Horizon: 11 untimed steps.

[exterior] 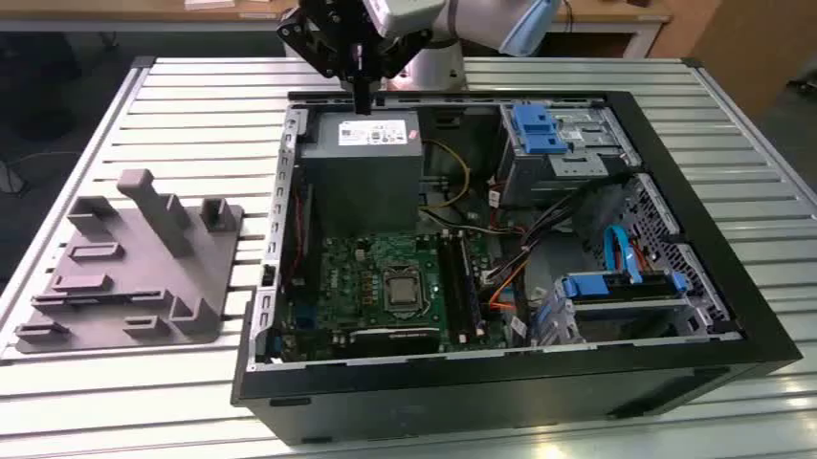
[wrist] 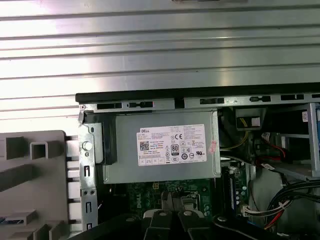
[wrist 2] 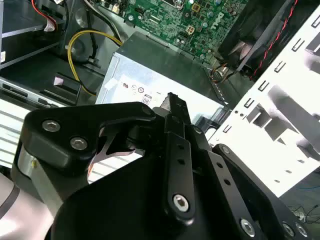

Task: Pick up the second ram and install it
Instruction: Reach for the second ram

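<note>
one gripper [exterior: 364, 108], its claw pressed together, hangs over the far edge of the one power supply [exterior: 362, 172]. one grey fixture tray [exterior: 210, 258] lies outside the one open case [exterior: 511, 402], well apart from the supply. in front of the supply, on the motherboard [exterior: 344, 282], stand long dark strips [exterior: 456, 277]. i cannot tell whether one is the second ram.
</note>
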{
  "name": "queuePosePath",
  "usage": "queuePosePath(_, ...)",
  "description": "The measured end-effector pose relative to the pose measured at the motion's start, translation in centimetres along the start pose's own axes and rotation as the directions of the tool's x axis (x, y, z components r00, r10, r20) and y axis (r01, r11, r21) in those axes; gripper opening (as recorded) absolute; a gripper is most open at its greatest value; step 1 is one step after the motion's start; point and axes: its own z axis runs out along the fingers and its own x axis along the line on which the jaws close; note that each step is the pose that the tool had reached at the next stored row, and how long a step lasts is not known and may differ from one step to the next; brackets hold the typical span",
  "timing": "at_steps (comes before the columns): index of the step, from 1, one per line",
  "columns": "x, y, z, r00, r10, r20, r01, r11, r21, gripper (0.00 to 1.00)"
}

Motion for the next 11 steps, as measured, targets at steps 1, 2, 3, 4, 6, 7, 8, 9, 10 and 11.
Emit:
queuePosePath(1, 0.0, 0.0, 0.0, 1.0, 0.0, 0.0, 0.0, 1.0, 0.0, 0.1)
queuePosePath(2, 0.0, 0.0, 0.0, 1.0, 0.0, 0.0, 0.0, 1.0, 0.0, 0.1)
queuePosePath(3, 0.0, 0.0, 0.0, 1.0, 0.0, 0.0, 0.0, 1.0, 0.0, 0.1)
queuePosePath(4, 0.0, 0.0, 0.0, 1.0, 0.0, -0.0001, 0.0, 1.0, 0.0, 0.1)
queuePosePath(6, 0.0, 0.0, 0.0, 1.0, 0.0, 0.0, 0.0, 1.0, 0.0, 0.1)
queuePosePath(7, 0.0, 0.0, 0.0, 1.0, 0.0, 0.0, 0.0, 1.0, 0.0, 0.1)
queuePosePath(8, 0.02, 0.0, 0.0, 1.0, 0.0, 0.0, 0.0, 1.0, 0.0, 0.1)
queuePosePath(9, 0.06, 0.0, -0.01, 1.0, 0.0, -0.0001, 0.0, 1.0, 0.0001, 0.1)
queuePosePath(10, 0.2, -0.02, -0.01, 1.0, 0.0, -0.0001, 0.0, 1.0, 0.0002, 0.1)
queuePosePath(11, 0.38, -0.03, -0.02, 1.0, 0.0, -0.0001, 0.0, 1.0, 0.0001, 0.1)
